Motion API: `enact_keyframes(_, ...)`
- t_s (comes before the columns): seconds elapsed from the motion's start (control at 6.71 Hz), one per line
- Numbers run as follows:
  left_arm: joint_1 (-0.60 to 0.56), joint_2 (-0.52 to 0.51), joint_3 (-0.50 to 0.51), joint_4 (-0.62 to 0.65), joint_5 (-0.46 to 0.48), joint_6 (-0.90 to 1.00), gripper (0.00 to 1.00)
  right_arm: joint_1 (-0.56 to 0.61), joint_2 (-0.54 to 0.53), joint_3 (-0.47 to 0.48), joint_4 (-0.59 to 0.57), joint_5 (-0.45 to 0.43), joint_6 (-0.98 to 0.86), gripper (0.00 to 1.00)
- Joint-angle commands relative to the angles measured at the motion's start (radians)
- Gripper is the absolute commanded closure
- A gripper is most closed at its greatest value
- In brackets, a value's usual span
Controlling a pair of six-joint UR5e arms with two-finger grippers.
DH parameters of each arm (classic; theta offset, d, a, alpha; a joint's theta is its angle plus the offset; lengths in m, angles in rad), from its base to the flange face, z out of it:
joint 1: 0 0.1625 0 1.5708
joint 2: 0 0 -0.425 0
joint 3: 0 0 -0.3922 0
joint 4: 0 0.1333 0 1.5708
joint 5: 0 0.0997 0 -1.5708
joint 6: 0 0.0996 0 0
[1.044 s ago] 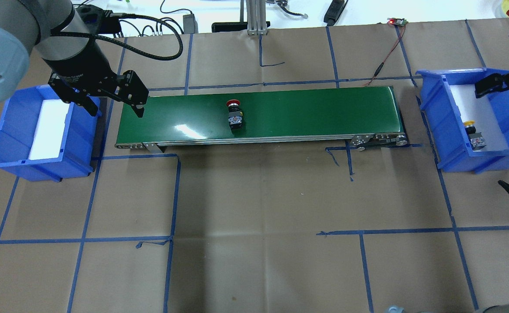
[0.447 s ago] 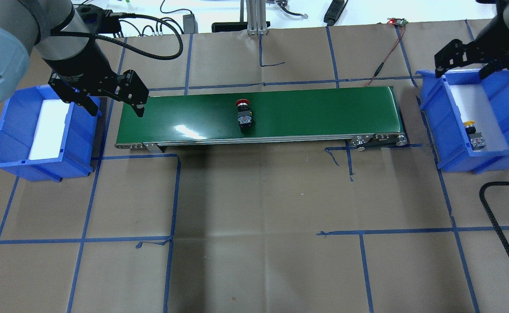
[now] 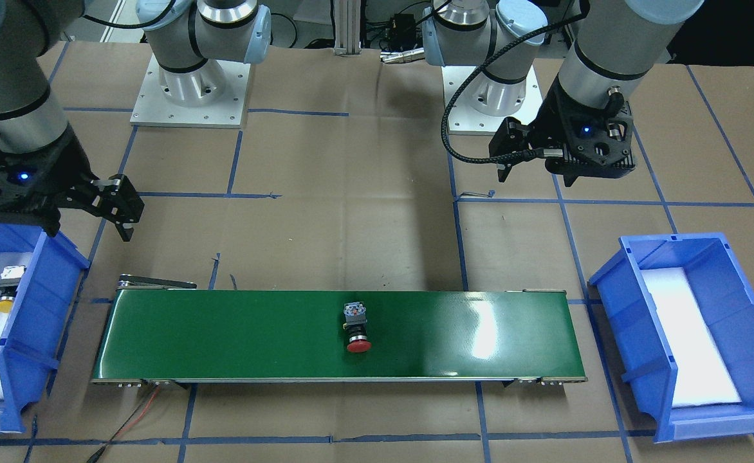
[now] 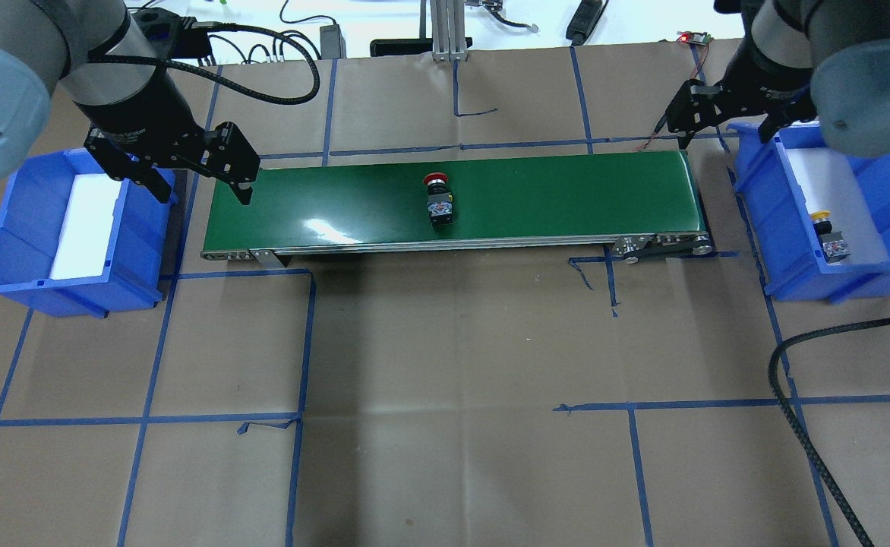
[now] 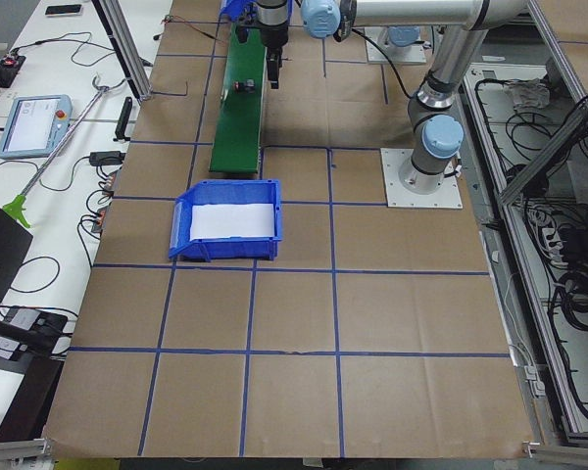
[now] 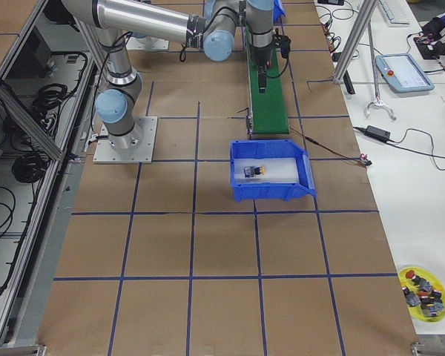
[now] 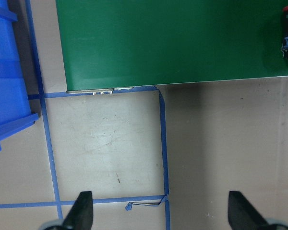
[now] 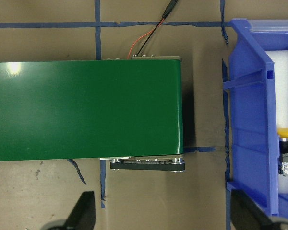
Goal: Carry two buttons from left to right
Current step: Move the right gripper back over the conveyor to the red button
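broad brown-paper surface (image 4: 445, 456), gridded with blue tape (image 4: 718, 403). reaching in over it from the near corners, left arm (image 4: 122, 83) and right arm (image 4: 787, 53), both grey. across the middle, a long green conveyor belt (image 4: 566, 190), running left to right. at either end of it a blue bin, each lined with a white liner (image 4: 84, 228): left bin (image 4: 145, 235) just beside the belt's left end, right bin (image 4: 775, 228) just beside its right end. left gripper (image 4: 202, 188) hovering above the paper on the robot's side of the belt, near its left end, jaws spread wide and holding nothing, only bare paper between the fingertips in the wrist view. right gripper (image 4: 724, 133) above the belt's near right corner, near the right bin's wall, jaws likewise wide apart and empty. red button (image 4: 439, 199) on its side on the belt, about midway along, cap pointing away from the robot, block body toward it, well apart from both grippers. yellow button (image 4: 829, 237) on its side on the liner inside the right bin, toward the bin's near end, near the wall on the belt's side, cap pointing away from the robot.
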Motion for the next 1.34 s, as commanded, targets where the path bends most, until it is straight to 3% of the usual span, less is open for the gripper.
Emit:
enact_keyframes(0.0, 0.0, 0.0, 0.0, 0.0, -0.007, -0.002, 0.0, 0.081, 0.008, -0.001, 0.0, -0.037, 0.101, 0.0)
enact_keyframes(1.19, 0.003, -0.002, 0.0, 0.0, -0.01, -0.009, 0.0, 0.081, 0.033, -0.001, -0.003, -0.033, 0.1, 0.0)
